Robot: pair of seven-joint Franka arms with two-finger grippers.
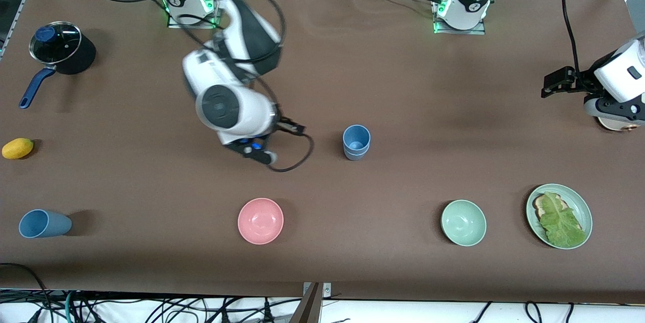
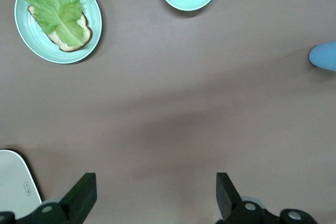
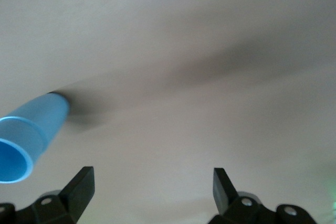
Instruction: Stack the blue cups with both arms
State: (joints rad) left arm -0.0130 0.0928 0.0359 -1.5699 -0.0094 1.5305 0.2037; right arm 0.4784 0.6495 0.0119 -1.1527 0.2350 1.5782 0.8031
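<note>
Mid-table, beside the wide-open right gripper (image 1: 259, 154), the stack (image 1: 356, 142) looks light, stiff, slippery (pinch the rim); left gripper (image 1: 552, 83), open, waits.

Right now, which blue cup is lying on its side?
The lone blue cup at the right arm's end, level with the pink bowl. The stacked cups mid-table stand upright.
</note>
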